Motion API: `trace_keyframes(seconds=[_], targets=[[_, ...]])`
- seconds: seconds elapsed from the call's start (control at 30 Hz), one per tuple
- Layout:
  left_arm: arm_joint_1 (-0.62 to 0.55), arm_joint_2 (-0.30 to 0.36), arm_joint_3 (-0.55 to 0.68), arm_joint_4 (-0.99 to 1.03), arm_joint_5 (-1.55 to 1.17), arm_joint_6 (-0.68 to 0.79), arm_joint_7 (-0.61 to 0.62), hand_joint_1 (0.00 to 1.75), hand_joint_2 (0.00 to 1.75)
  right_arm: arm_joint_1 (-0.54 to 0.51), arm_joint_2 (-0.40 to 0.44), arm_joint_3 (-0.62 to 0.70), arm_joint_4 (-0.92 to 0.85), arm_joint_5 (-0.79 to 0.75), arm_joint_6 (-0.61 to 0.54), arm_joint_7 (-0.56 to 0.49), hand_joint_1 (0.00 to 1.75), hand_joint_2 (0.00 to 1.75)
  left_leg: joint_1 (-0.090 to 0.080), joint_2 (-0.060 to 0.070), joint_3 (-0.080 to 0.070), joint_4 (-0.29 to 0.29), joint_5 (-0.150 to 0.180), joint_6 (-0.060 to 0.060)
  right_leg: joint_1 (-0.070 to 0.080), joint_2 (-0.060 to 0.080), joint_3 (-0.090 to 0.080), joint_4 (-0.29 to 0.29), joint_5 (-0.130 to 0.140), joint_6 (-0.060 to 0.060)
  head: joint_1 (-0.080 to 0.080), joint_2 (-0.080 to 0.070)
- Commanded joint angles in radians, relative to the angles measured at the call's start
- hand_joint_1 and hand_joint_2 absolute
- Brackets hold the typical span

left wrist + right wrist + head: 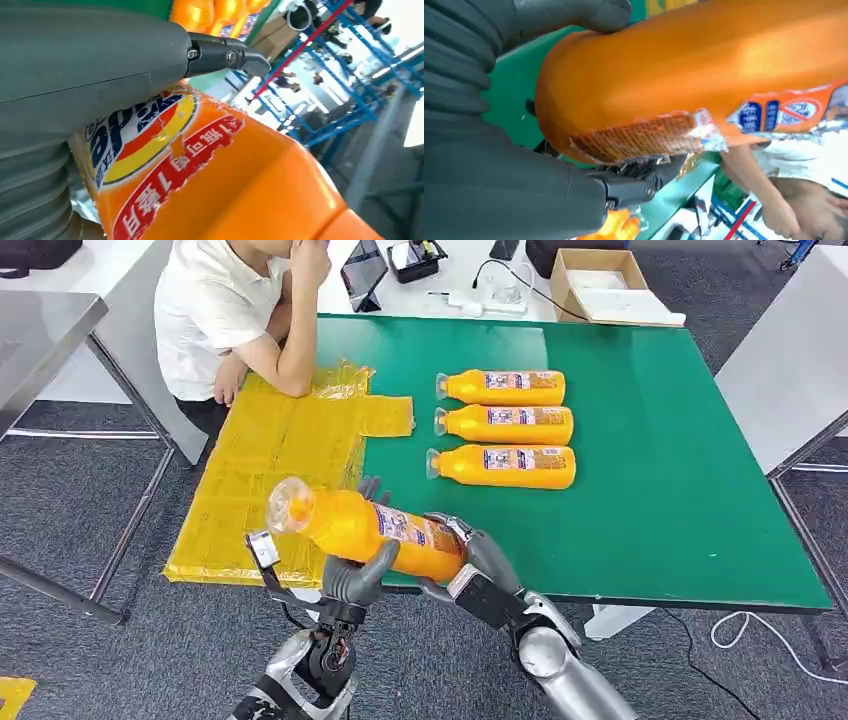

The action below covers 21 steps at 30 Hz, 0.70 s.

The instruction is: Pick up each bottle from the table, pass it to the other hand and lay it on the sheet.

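An orange bottle [370, 525] with a clear cap hangs tilted above the table's near edge, cap toward the yellow sheet [270, 455]. My left hand [355, 575] wraps around its middle from below. My right hand [482, 558] grips its base end. The left wrist view has the thumb [100, 60] lying over the bottle's label [150, 145]. In the right wrist view, the thumb [574, 15] and dark fingers [634, 187] clasp the bottle's base [624, 90]. Three more orange bottles [505, 387] [508, 424] [505, 466] lie side by side on the green table [650, 490].
A person in a white shirt [215, 310] sits at the table's far left corner, one elbow [292, 380] resting on the sheet's far end. A cardboard box [600, 285] and a tablet [362, 272] stand on a white table behind. Cables [740, 635] lie on the floor.
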Motion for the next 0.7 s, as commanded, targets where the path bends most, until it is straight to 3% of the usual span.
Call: trace_keyframes(seconds=[0.03, 0.1, 0.13, 0.17, 0.2, 0.23, 0.27, 0.6, 0.63, 0.67, 0.7], targets=[[-0.021, -0.004, 0.073, -0.042, 0.002, 0.025, -0.037, 0.26, 1.75, -0.024, -0.035, 0.086, 0.058, -0.007, 0.033, 0.006, 1.75, 1.75, 0.001, 0.001, 0.006, 0.0, -0.003, -0.002, 0.002, 0.0, 0.006, -0.001, -0.002, -0.003, 0.0, 0.0], [-0.019, -0.005, 0.071, -0.041, 0.001, 0.027, -0.038, 0.26, 1.75, -0.024, -0.034, 0.087, 0.058, -0.007, 0.032, 0.006, 1.75, 1.75, 0.001, 0.0, 0.005, 0.0, -0.002, -0.002, 0.001, -0.001, 0.005, -0.001, -0.002, -0.002, 0.0, 0.0], [-0.019, -0.005, 0.071, -0.041, 0.001, 0.027, -0.038, 1.75, 1.75, -0.024, -0.034, 0.087, 0.058, -0.007, 0.032, 0.006, 1.75, 1.75, 0.001, 0.0, 0.003, -0.001, -0.001, -0.001, 0.001, -0.001, 0.002, -0.001, -0.001, -0.002, 0.0, 0.0], [-0.016, -0.007, 0.072, -0.044, 0.003, 0.031, -0.044, 1.75, 1.75, -0.024, -0.037, 0.091, 0.066, -0.016, 0.052, 0.025, 1.64, 1.75, 0.002, 0.0, 0.009, 0.001, -0.004, -0.003, 0.002, 0.0, 0.009, 0.0, -0.004, -0.004, 0.0, 0.0], [-0.014, -0.008, 0.073, -0.045, 0.004, 0.031, -0.045, 1.75, 1.75, -0.022, -0.042, 0.095, 0.074, -0.014, 0.058, 0.036, 1.38, 1.75, 0.001, 0.0, 0.004, 0.0, -0.001, -0.001, 0.001, 0.0, 0.004, -0.001, -0.001, -0.002, 0.0, 0.0], [-0.01, -0.009, 0.079, -0.05, 0.006, 0.036, -0.049, 1.75, 1.75, -0.02, -0.043, 0.1, 0.083, -0.006, 0.051, 0.036, 0.59, 1.75, 0.002, 0.001, 0.006, 0.0, -0.002, -0.002, 0.002, 0.0, 0.006, -0.001, -0.002, -0.003, 0.0, 0.0], [-0.007, -0.012, 0.086, -0.054, 0.01, 0.04, -0.054, 1.75, 1.75, -0.019, -0.046, 0.106, 0.089, -0.001, 0.05, 0.038, 0.02, 1.75, 0.001, 0.001, 0.005, 0.0, -0.002, -0.002, 0.002, 0.0, 0.005, -0.001, -0.002, -0.002, 0.0, 0.0], [0.016, -0.006, 0.117, -0.116, 0.051, -0.013, -0.048, 1.75, 1.75, -0.002, -0.026, 0.091, 0.094, -0.024, 0.04, 0.033, 0.0, 1.75, 0.001, 0.001, 0.004, -0.001, -0.002, -0.002, 0.002, 0.0, 0.004, -0.001, -0.001, -0.002, 0.0, 0.0], [0.019, -0.011, 0.126, -0.116, 0.067, -0.015, -0.045, 1.75, 1.75, 0.004, -0.025, 0.085, 0.087, -0.025, 0.028, 0.024, 0.0, 1.75, 0.002, 0.001, 0.006, 0.0, -0.003, -0.002, 0.002, 0.0, 0.006, -0.001, -0.002, -0.003, 0.0, 0.0], [0.025, -0.017, 0.144, -0.125, 0.125, -0.027, -0.019, 1.75, 1.75, 0.041, -0.004, 0.041, 0.042, -0.014, -0.09, -0.062, 0.0, 1.75, 0.001, 0.001, 0.006, -0.001, -0.002, -0.002, 0.001, 0.001, 0.005, -0.001, -0.002, -0.002, 0.0, 0.0], [0.03, -0.012, 0.15, -0.139, 0.118, -0.014, -0.027, 1.75, 1.75, 0.07, 0.014, 0.009, -0.003, -0.044, -0.091, -0.061, 0.0, 1.75, 0.001, 0.001, 0.004, -0.001, -0.002, -0.001, 0.001, 0.0, 0.003, -0.001, -0.001, -0.002, 0.0, 0.0]])
